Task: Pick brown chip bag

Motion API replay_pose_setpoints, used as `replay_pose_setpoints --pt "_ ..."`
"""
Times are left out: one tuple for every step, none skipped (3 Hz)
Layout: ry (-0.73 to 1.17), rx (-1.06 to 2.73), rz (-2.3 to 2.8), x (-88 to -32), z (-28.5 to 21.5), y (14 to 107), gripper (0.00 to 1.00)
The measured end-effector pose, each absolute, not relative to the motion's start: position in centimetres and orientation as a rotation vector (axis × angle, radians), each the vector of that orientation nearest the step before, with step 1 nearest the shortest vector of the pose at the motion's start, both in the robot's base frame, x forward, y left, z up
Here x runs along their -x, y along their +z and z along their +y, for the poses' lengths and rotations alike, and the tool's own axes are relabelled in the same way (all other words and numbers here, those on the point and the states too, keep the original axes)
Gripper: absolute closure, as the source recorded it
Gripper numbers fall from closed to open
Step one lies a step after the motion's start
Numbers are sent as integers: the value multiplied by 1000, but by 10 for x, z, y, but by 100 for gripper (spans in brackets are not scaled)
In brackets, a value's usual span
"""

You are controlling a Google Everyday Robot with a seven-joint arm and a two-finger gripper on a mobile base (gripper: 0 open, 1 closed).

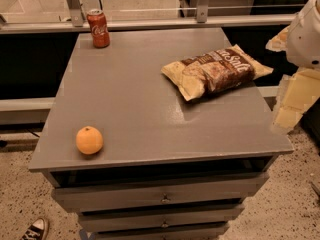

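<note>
The brown chip bag [216, 71] lies flat on the right rear part of the grey cabinet top [135, 104]. It is pale tan with a dark brown centre panel and white script lettering. My gripper [291, 106] hangs at the right edge of the view, beyond the cabinet's right side. It is to the right of the bag, a little nearer the camera, and apart from it. The white arm [305, 34] rises above the gripper.
A red soda can [98, 28] stands upright at the back left corner. An orange [89, 140] sits near the front left edge. The cabinet has drawers [162, 198] below, a rail and glass wall behind, and speckled floor around. A shoe [36, 230] shows at bottom left.
</note>
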State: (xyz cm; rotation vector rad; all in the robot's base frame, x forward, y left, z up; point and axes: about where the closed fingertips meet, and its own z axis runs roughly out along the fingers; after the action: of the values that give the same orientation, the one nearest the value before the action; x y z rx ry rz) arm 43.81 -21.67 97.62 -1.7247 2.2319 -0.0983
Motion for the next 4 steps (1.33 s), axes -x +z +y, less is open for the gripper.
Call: replay_pose_setpoints --pt "-99 1725 2232 -438 -217 976 0" --pt "-95 1693 2208 -454 -217 971 0" --pt "-62 1630 2152 -494 -219 957 0" --pt "-48 1560 2086 -550 -222 940 0"
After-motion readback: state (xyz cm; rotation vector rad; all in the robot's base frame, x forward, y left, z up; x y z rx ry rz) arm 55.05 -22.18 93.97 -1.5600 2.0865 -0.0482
